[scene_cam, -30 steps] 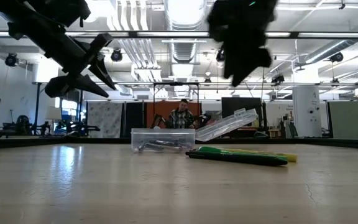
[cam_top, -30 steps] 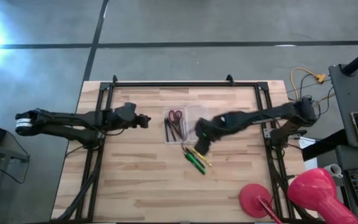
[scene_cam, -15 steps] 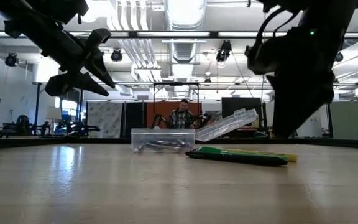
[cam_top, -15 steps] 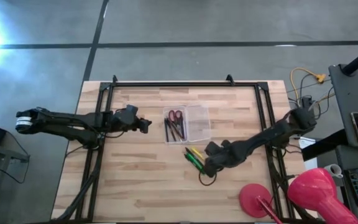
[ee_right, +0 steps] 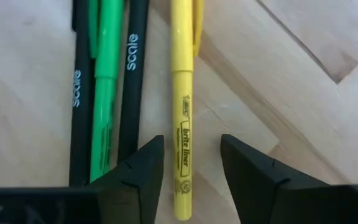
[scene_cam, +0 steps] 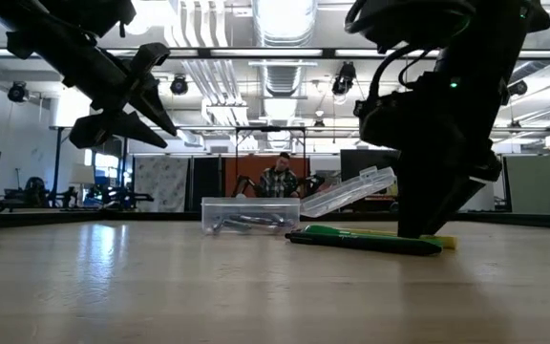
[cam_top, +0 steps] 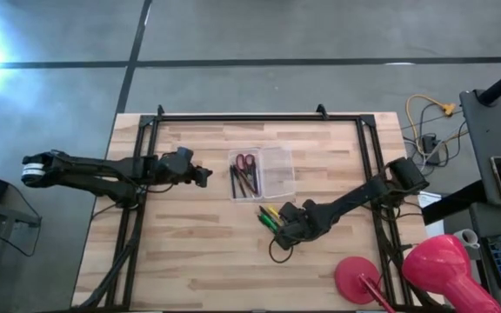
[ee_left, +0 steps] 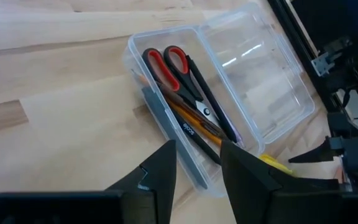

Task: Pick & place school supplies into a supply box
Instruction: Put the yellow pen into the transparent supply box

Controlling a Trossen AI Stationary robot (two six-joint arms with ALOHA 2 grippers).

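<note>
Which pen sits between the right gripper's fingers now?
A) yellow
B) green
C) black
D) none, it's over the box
A: the right wrist view shows the yellow pen lying on the table in the gap of the open right gripper, with the green and black pens off to one side.

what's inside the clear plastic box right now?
In the clear plastic box: red-handled scissors, an orange pencil, dark pens and a grey one. What lies beneath that pile is covered. Its open lid holds nothing.
</note>
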